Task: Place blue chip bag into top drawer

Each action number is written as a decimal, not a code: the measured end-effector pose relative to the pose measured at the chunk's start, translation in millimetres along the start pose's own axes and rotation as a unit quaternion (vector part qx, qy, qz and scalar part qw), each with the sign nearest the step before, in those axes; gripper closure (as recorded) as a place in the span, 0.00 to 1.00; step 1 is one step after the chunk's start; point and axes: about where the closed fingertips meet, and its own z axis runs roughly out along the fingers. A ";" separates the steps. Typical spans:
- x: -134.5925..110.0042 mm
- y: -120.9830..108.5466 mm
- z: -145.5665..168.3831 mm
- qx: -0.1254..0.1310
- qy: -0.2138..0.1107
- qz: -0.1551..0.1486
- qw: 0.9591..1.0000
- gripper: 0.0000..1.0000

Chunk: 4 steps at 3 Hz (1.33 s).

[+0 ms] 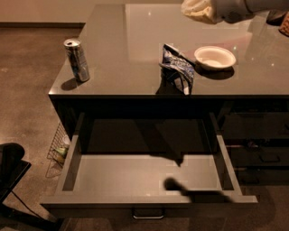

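Note:
The blue chip bag (178,68) stands crumpled on the grey counter (126,67), near its front edge and just left of a white bowl (215,57). The top drawer (135,173) is pulled open below the counter. Its grey floor is bare and its bar handle (148,215) shows at the front. My gripper (199,10) is the cream-coloured end of the white arm at the top edge. It hangs above and behind the bag, apart from it, and holds nothing that I can see.
A silver-blue drink can (77,59) stands at the counter's left front corner. Narrower dark drawers (264,151) are to the right of the open drawer. A wire basket (58,146) sits on the floor at the left, and a dark object (11,167) is at the bottom left.

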 end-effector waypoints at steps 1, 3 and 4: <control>-2.9 0.4 0.8 -0.001 -0.001 -0.001 1.000 0.63; 18.9 70.5 55.3 -0.076 0.059 0.012 0.995 0.08; 25.1 99.4 68.1 -0.109 0.078 0.015 0.991 0.00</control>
